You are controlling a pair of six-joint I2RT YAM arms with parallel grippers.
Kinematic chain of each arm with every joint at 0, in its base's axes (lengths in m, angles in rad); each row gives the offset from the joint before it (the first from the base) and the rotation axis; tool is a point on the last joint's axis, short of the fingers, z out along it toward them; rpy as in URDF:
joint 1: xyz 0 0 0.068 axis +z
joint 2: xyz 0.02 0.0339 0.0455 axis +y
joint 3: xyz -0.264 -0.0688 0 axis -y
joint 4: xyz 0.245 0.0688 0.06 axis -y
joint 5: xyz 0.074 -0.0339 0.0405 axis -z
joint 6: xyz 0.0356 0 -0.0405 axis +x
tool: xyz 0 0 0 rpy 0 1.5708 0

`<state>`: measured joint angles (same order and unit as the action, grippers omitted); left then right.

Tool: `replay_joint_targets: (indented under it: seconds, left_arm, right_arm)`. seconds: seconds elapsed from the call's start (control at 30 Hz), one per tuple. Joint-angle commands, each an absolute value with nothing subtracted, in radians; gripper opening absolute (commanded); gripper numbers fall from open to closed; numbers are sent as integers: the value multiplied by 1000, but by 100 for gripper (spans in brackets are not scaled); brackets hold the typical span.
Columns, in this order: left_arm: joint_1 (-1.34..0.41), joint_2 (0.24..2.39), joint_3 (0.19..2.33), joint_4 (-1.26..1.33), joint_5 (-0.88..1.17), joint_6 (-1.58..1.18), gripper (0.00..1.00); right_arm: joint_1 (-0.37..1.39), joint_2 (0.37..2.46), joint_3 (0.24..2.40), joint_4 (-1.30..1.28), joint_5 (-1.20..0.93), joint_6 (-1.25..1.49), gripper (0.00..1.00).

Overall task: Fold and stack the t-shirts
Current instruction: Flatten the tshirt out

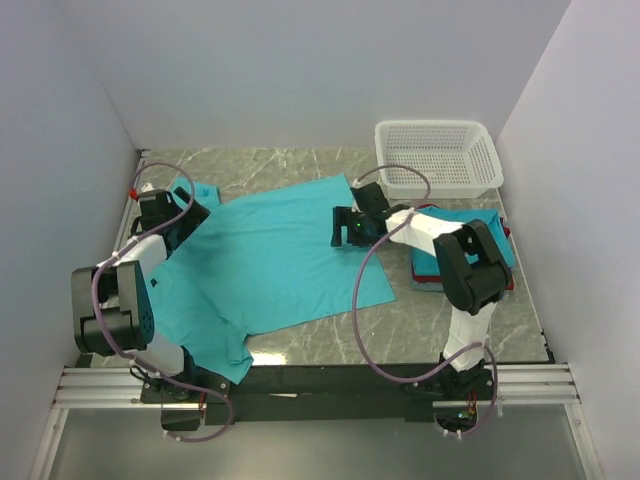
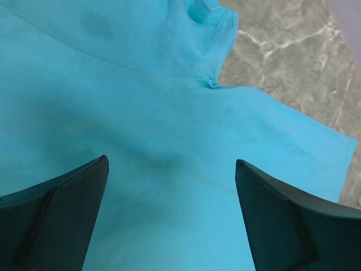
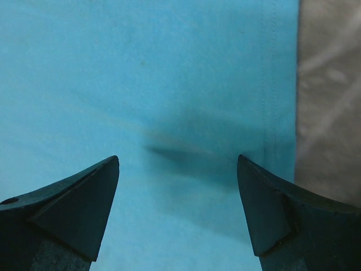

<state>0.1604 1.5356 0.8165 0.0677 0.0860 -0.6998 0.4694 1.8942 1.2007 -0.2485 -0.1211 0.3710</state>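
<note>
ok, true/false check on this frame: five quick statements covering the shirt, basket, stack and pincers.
1. The spread shirt is teal. True.
2. A shirt lies in the basket. False: no shirt shows in it.
3. The left pincer and the right pincer are both open. True.
4. The right pincer grips the hem. False: its fingers stand wide apart over flat cloth beside the hem.
5. The folded stack lies left of the shirt. False: it lies to the shirt's right, nearer than the basket.
</note>
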Motion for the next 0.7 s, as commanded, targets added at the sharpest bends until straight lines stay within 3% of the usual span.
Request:
replay_joint_targets:
  seconds: [0.0,0.3,0.5,0.67]
  left_arm:
    - [164,1537,864,103,149,-669,99]
    - [163,1727,1040,46,193,-635,99]
    - [163,1795,1081,5,140,-644,100]
    - [163,1861,1115,3,130,-640,99]
  right_arm:
    - [430,1839,1085,-325,-66,408,92]
    - [423,1700,992,-322,-41,428,92]
    - [428,1678,1083,-316,-54,379,93]
    - [436,1784,1224,-321,-81,342,93]
